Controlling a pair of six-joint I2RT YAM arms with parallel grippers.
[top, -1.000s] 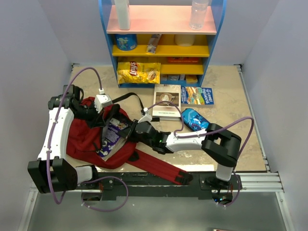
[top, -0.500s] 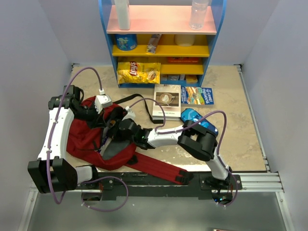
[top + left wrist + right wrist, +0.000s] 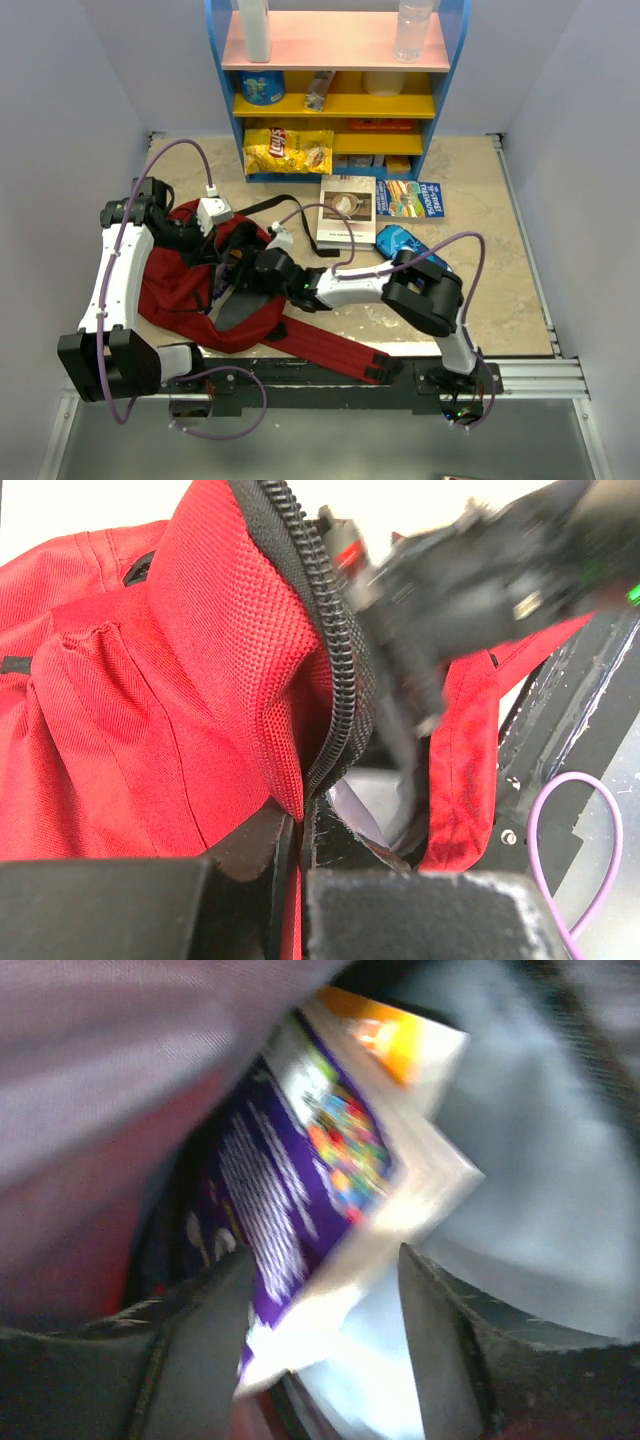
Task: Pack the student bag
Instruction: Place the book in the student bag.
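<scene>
The student bag (image 3: 170, 285), dark red with a black zipper, lies at the table's left. My left gripper (image 3: 224, 243) is shut on the bag's zipper edge (image 3: 335, 680) and holds the mouth up; the wrist view shows red fabric pinched between its pads (image 3: 297, 830). My right gripper (image 3: 246, 268) reaches into the mouth. Its fingers (image 3: 325, 1270) stand apart and open inside the grey lining (image 3: 540, 1160). A purple book (image 3: 300, 1160) lies slanted between them, with a gap to the right finger. The right arm (image 3: 470, 580) shows blurred in the left wrist view.
Two books (image 3: 347, 210) (image 3: 410, 198) and a blue patterned pencil case (image 3: 405, 245) lie right of the bag. A blue and yellow shelf (image 3: 340, 90) stands at the back, with a chips bag (image 3: 288, 150) at its foot. A red strap (image 3: 330, 350) trails toward the arm bases.
My right gripper carried the purple book into the bag's mouth, then opened its jaws and went lower. The left gripper has kept its hold on the zipper edge.
</scene>
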